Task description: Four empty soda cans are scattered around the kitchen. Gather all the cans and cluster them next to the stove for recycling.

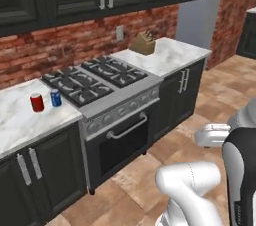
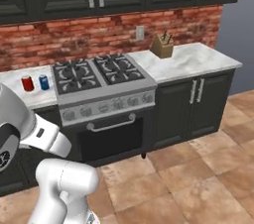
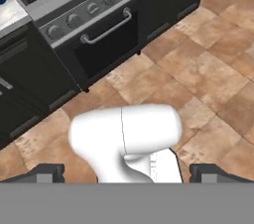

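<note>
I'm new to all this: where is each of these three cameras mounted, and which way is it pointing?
Left base view: on the base behind the arm's left, facing forward and down at the stove, with a red can and a blue can beside it; white arm at lower right.
Right base view: behind the arm's right, facing the same stove; arm at lower left.
Hand view: on the hand, looking down at the oven door and floor past the open end effector.
All three share the stove.

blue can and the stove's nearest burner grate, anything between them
Nothing: in the left base view, the blue can stands beside the red can, and only bare marble counter separates it from the stove. The right base view agrees.
</note>
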You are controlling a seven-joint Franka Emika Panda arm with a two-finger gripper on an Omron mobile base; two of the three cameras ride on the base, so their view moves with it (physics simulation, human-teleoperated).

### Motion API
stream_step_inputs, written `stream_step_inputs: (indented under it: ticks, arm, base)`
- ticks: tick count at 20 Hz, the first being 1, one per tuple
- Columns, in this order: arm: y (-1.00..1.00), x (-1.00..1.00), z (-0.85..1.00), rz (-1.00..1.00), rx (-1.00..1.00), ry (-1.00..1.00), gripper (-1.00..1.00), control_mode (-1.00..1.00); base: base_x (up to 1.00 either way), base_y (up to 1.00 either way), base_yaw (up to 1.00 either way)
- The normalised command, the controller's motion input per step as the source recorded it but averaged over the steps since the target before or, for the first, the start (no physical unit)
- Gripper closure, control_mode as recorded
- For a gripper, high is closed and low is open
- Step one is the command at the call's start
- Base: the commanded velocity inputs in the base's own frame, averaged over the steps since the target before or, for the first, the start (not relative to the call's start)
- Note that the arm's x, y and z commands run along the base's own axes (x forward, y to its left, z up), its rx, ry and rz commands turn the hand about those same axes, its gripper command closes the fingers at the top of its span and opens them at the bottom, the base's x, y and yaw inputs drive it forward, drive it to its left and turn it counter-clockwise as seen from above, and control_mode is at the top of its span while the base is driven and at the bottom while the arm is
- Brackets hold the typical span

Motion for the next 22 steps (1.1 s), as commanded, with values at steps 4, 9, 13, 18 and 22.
stream_step_inputs:
  ticks: [4,9,13,18,22]
  arm:
    - [0.00,0.00,0.00,0.00,0.00,0.00,-1.00,1.00]
    - [0.00,0.00,0.00,0.00,0.00,0.00,-1.00,1.00]
    - [0.00,0.00,0.00,0.00,0.00,0.00,-1.00,1.00]
    - [0.00,0.00,0.00,0.00,0.00,0.00,-1.00,1.00]
    - [0.00,0.00,0.00,0.00,0.00,0.00,-1.00,1.00]
  base:
    - [0.00,-0.35,-0.34]
    - [0.00,-0.30,-0.35]
    - [0.00,-0.35,-0.37]
    - [0.00,-0.42,-0.38]
    - [0.01,-0.35,-0.38]
